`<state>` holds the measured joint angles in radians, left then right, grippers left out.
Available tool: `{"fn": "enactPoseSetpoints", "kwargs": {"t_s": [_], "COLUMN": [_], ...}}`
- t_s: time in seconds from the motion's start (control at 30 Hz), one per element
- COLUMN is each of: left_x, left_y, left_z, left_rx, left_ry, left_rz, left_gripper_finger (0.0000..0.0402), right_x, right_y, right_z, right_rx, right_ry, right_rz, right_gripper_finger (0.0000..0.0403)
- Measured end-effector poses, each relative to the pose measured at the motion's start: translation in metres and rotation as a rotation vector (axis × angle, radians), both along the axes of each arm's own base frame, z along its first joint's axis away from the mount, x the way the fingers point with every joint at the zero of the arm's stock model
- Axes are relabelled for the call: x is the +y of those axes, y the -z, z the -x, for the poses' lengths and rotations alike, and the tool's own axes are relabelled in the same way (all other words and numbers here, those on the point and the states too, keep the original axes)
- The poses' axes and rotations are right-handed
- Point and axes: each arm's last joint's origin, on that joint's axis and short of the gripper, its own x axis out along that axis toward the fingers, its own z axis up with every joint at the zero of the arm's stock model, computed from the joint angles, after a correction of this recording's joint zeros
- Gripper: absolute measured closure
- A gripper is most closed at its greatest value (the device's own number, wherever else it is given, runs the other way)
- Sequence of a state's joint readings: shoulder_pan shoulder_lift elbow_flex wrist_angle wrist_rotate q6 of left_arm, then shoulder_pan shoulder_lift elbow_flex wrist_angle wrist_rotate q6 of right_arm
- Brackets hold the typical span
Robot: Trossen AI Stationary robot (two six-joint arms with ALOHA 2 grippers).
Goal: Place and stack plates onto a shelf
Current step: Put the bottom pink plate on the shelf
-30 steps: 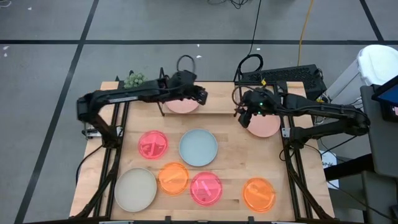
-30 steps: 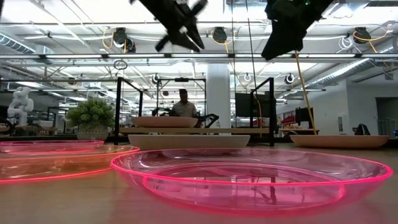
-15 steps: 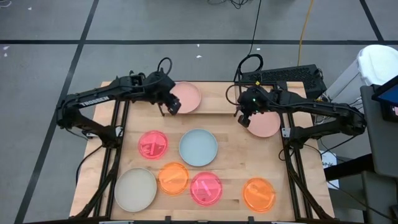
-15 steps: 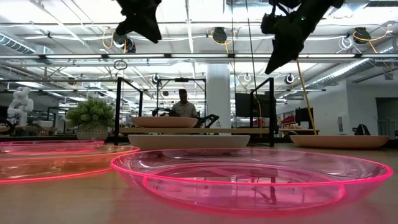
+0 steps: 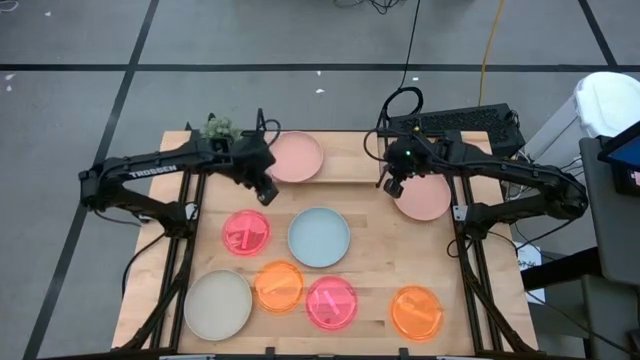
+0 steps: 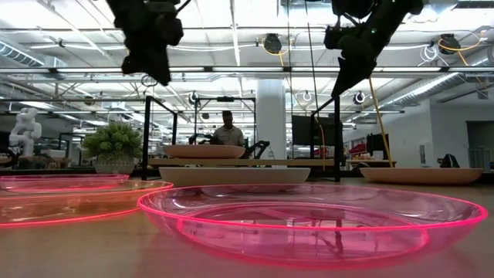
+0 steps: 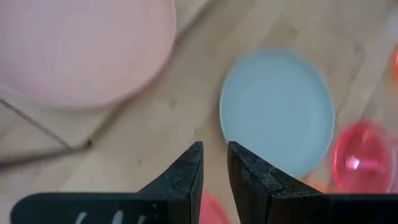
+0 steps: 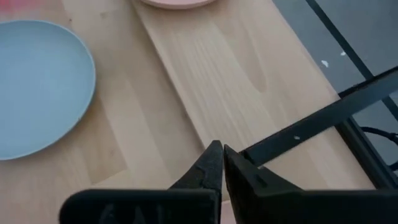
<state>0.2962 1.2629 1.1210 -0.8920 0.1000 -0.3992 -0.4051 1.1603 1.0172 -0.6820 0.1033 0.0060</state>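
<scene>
A pale pink plate (image 5: 295, 157) lies on the left end of the shelf (image 5: 355, 170), a low light wood board at the table's far side. A second pale pink plate (image 5: 428, 198) rests on the table by the shelf's right end. Nearer lie a light blue plate (image 5: 319, 237), two neon pink plates (image 5: 246, 232) (image 5: 331, 302), two orange plates (image 5: 279, 285) (image 5: 416, 311) and a cream plate (image 5: 218, 304). My left gripper (image 5: 264, 190) (image 7: 214, 168) hangs in the air between the shelf plate and the neon pink plate, open by a narrow gap, holding nothing. My right gripper (image 5: 392, 186) (image 8: 222, 163) hovers shut over the shelf's right end.
A small green plant (image 5: 215, 127) stands at the table's far left corner. A keyboard (image 5: 460, 122) lies beyond the far right edge. The shelf's black wire end frame (image 8: 323, 118) stands just under my right gripper. A person (image 6: 228, 127) sits in the room behind.
My left gripper has drawn back from above the pale pink plate on the shelf, moving toward the table's left and near edges. That plate stays lying on the shelf board.
</scene>
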Motion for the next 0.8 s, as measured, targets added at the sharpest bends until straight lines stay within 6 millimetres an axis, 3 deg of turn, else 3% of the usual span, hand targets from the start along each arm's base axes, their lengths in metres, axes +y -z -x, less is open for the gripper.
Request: {"fn": "enactPoseSetpoints", "kwargs": {"t_s": [0.3,0.5,0.8], "left_x": [-0.016,-0.014,-0.006], "left_y": [0.03,0.047,0.054], "left_z": [0.022,0.031,0.035], "left_rx": [0.077,0.167,0.229], "left_ry": [0.044,-0.009,-0.099], "left_rz": [-0.036,-0.141,-0.335], "left_gripper_finger": [0.0326,0.0325,0.0326], "right_x": [-0.008,-0.01,-0.007], "right_y": [0.0,0.004,0.018], "right_z": [0.003,0.004,0.007], "right_rx": [0.0,0.005,0.031], "right_ry": [0.02,0.036,0.099], "right_rz": [0.013,0.016,-0.026], "right_gripper_finger": [0.0403,0.0403,0.0403]}}
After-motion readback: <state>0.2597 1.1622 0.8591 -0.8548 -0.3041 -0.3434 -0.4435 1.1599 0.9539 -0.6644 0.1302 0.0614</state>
